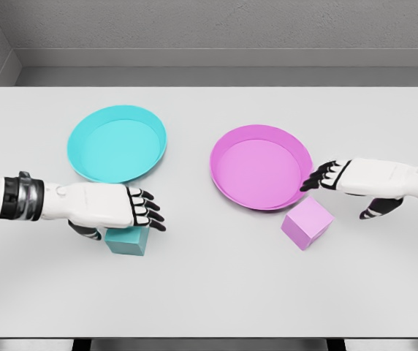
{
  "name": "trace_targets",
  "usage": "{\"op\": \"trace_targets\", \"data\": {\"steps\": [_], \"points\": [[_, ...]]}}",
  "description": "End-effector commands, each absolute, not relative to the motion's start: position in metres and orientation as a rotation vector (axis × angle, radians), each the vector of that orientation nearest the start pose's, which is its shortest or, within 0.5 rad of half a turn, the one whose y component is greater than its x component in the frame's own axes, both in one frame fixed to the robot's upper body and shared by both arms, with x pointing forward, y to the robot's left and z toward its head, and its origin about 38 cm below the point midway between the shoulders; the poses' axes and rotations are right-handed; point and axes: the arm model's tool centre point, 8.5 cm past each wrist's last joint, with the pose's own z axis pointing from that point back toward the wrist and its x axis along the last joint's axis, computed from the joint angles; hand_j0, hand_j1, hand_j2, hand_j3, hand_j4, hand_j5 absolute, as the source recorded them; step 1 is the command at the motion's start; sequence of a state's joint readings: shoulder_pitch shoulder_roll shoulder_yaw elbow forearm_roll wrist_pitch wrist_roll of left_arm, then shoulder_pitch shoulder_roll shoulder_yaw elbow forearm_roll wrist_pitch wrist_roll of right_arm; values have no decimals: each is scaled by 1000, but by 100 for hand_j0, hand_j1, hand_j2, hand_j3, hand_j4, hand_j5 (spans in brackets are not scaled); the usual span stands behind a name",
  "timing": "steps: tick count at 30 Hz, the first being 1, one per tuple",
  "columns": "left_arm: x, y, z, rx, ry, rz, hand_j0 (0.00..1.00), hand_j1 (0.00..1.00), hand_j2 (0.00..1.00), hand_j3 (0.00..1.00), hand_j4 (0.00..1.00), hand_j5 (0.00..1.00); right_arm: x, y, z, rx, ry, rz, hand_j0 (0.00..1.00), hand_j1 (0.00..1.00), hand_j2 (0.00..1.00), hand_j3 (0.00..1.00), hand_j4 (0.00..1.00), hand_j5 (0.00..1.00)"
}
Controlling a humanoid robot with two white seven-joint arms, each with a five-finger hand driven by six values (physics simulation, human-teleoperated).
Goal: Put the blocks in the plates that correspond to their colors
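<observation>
**Two hands out, both blocks on the tabletop**

The left hand (110, 206) reaches in from the left edge and sits over the teal block (128, 240), covering its top; the fingers (145, 208) are stretched out, slightly curled at the tips, and the thumb hangs down beside the block's left face. I cannot tell whether it actually grips the block. The block stands on the white tabletop (209, 300), just in front of the teal plate (117, 143) (near it, not touching).

The right hand (348, 179) comes in from the right, its fingers (318, 178) extended toward the rim of the pink plate (260, 167), holding nothing, thumb hanging below. The pink block (307, 223) lies on the tabletop just in front of that plate's right edge, turned at an angle, beneath and left of the hand and apart from it.
</observation>
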State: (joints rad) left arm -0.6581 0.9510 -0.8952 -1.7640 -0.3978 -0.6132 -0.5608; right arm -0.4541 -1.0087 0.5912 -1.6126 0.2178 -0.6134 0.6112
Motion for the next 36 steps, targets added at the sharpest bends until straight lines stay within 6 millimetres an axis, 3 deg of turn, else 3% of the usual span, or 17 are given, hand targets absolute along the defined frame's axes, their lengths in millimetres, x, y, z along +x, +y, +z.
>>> {"op": "trace_targets", "data": {"steps": [1,4,5,8,12,14,15,21,32,34,36], "points": [[354,242,188,-146,1613,3053,100,100,100,100,100,100,361,-321,181,-98,-1267,2164,100,100,100,100,100,100],[353,241,186,-137,1610,3055,89,89,89,89,89,89,357,-315,179,-76,-1271,2182,100,100,100,100,100,100],[352,241,184,-125,1604,3058,81,81,81,81,81,81,358,-316,183,-90,-1279,2180,100,100,100,100,100,100],[351,240,183,-122,1600,3060,70,70,70,70,70,70,370,-325,213,-198,-1342,2147,100,100,100,100,100,100],[351,241,181,-130,1579,3065,58,58,58,58,58,58,371,-329,220,-218,-1347,2146,100,100,100,100,100,100],[351,241,182,-134,1576,3064,52,52,52,52,52,52,354,-305,222,-162,-1379,2226,98,98,98,98,98,98],[352,241,183,-140,1574,3062,50,50,50,50,50,50,349,-300,214,-116,-1367,2238,95,95,95,95,95,95],[357,239,192,-181,1572,3044,40,40,40,40,40,40,350,-301,216,-126,-1370,2235,99,99,99,99,99,99],[375,230,228,-304,1625,2948,37,37,37,37,37,37,346,-290,205,-74,-1375,2241,96,96,96,96,96,96],[382,235,238,-358,1642,2937,37,37,37,37,37,37,342,-282,192,-21,-1367,2249,95,95,95,95,95,95],[399,252,249,-458,1677,2962,37,37,37,37,37,37,342,-281,193,-19,-1373,2248,95,95,95,95,95,95]]}}
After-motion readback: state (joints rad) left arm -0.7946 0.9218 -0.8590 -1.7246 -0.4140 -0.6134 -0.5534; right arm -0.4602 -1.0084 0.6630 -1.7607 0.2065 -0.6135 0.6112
